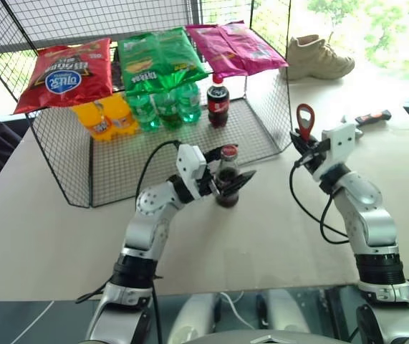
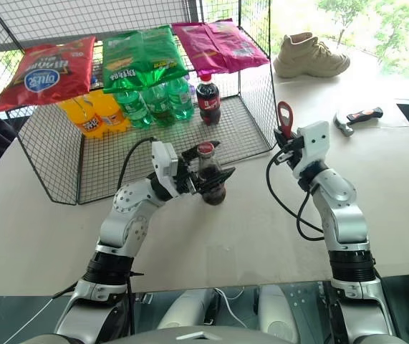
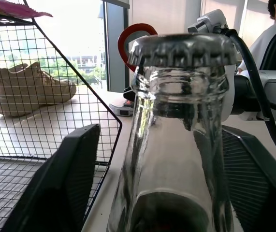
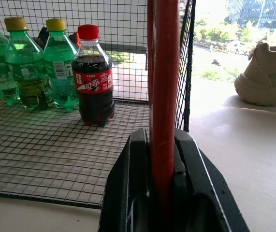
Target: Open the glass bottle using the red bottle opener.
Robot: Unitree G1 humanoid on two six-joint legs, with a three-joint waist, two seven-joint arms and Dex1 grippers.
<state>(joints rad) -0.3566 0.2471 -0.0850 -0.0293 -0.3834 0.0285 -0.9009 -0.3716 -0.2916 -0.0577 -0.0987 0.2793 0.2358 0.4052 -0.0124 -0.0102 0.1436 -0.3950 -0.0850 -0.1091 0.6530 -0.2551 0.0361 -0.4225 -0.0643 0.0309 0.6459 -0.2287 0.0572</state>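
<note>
The glass bottle (image 1: pixel 227 179) stands upright on the white table just in front of the wire rack, its metal crown cap (image 3: pixel 183 48) on. My left gripper (image 1: pixel 229 180) is open around it: one black finger (image 3: pixel 65 183) stands clear of the glass, the other (image 3: pixel 254 183) lies close by the far side. To the right, my right gripper (image 1: pixel 306 147) is shut on the red bottle opener (image 1: pixel 305 120), which points up with its loop on top. The opener (image 4: pixel 163 96) rises between the two pads. Bottle and opener are apart.
A wire rack (image 1: pixel 261 136) behind the bottle holds green and orange plastic bottles, a plastic cola bottle (image 1: pixel 218 100) and snack bags on top. A beige shoe (image 1: pixel 319 57) and an orange-and-black handled tool (image 1: pixel 369 116) lie at the far right. A person (image 3: pixel 273 29) stands beyond the table.
</note>
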